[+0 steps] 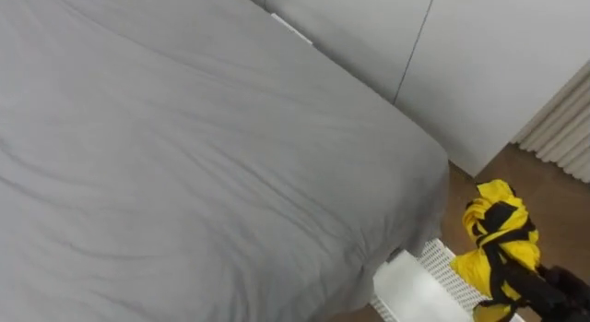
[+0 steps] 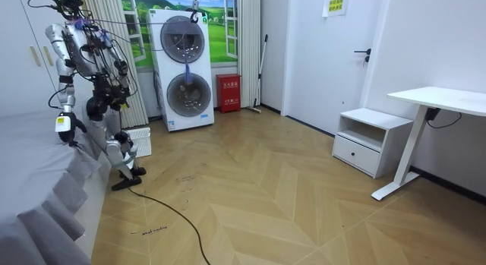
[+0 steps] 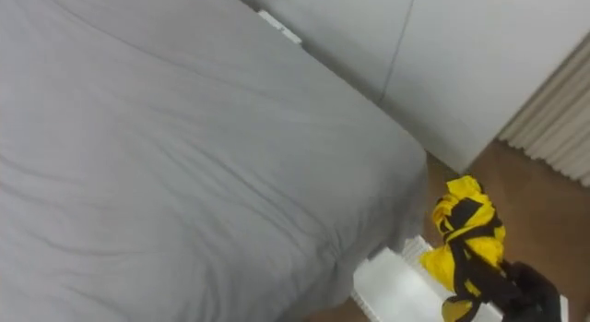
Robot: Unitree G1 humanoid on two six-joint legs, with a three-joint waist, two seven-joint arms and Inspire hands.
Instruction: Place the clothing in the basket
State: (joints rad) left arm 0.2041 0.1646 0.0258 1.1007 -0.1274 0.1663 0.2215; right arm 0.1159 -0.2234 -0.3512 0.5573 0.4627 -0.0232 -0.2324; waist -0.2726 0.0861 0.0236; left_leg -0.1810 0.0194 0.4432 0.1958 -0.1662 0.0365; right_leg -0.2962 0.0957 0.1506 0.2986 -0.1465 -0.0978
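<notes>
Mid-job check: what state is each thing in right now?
yellow and black garment: bunched up, at the basket's right side.
basket: upright on the floor at the bed's corner.
right hand: against the garment's lower part.
left hand: hanging over the bed's edge.
bed: grey cover on, lightly creased.
stacked washing machines: both doors shut.
cabinet drawer: shut.

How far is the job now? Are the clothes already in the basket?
Done: the garment is off the bed, which bears no other clothes in view. In hand: the right hand holds it beside the basket. Left: lower and release it. The left hand hangs by the bed.
</notes>
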